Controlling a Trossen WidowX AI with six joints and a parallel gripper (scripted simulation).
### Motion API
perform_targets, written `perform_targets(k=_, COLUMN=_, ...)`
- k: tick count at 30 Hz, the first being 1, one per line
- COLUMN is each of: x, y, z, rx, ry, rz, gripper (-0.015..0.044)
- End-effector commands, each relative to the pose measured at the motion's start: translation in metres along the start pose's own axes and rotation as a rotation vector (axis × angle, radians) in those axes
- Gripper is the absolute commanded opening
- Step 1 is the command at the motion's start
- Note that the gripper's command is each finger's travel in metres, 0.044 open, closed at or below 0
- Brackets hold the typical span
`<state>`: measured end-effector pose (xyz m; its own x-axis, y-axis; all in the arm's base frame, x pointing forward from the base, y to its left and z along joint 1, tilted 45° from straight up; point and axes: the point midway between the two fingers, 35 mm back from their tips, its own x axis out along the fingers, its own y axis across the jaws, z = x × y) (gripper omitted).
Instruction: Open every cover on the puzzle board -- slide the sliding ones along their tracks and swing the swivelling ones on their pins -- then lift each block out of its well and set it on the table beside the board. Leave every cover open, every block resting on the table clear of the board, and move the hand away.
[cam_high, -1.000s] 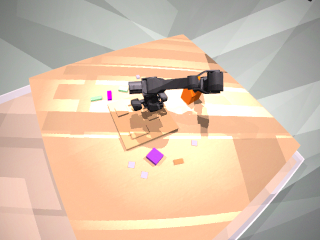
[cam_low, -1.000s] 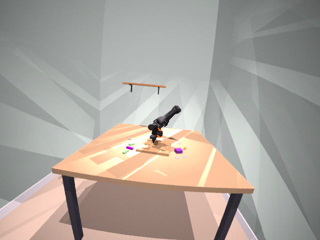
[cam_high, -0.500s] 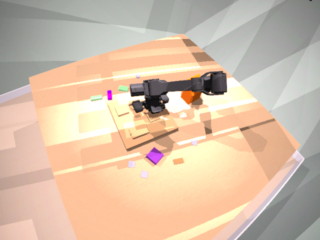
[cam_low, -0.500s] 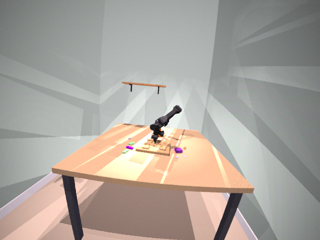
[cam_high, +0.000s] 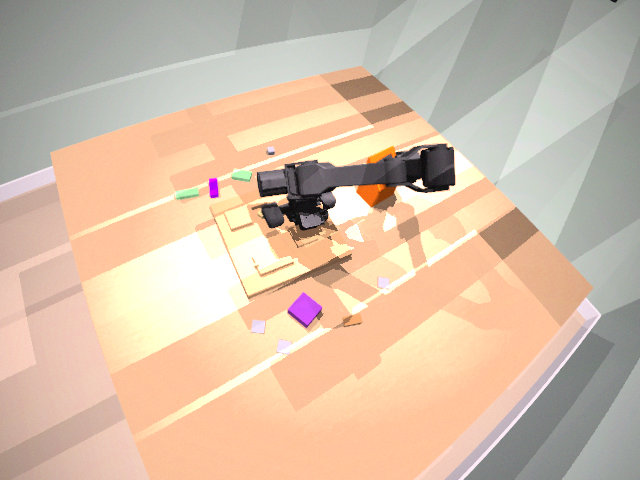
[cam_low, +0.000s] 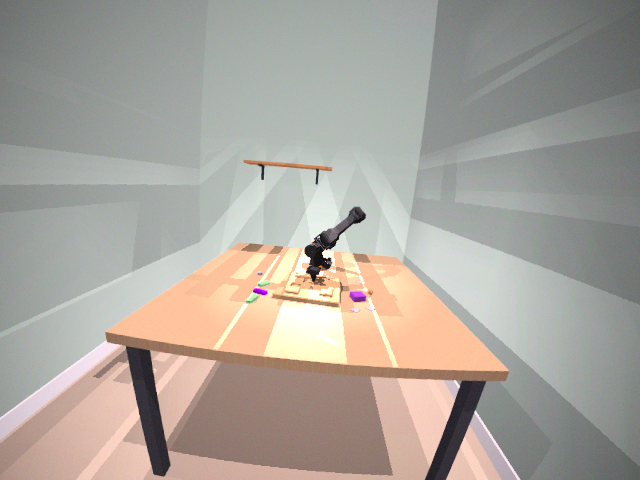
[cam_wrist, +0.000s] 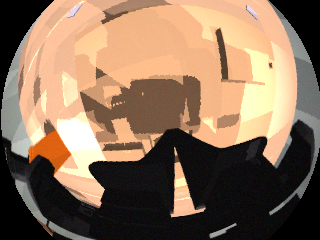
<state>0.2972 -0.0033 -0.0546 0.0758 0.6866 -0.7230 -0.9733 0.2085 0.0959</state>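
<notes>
The tan puzzle board lies mid-table, partly hidden under the arm. A raised squarish tan piece sits at its left corner, and a raised tan strip lies near its front edge. Which covers are open, and what the wells hold, I cannot tell. A large purple block rests on the table, clear of the board. A small purple bar and green pieces lie off its other side. My gripper is shut and empty, pointing down over the board.
Lilac tiles, a small orange-brown piece and a small grey cube lie around the board. A large orange body stands below the arm. A wall shelf hangs behind.
</notes>
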Motion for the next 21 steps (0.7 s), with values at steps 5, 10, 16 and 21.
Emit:
perform_targets(k=5, x=0.0, y=0.001, z=0.009, rx=-0.002, ry=-0.007, rz=0.002, gripper=0.0)
perform_targets(k=10, x=-0.006, y=0.0, z=0.009, rx=-0.002, ry=-0.006, rz=0.002, gripper=0.0)
perform_targets(k=16, x=-0.013, y=0.0, z=0.009, rx=-0.002, ry=-0.005, rz=0.002, gripper=0.0)
perform_targets(k=21, x=-0.02, y=0.0, z=0.01, rx=-0.002, ry=-0.005, rz=0.002, gripper=0.0)
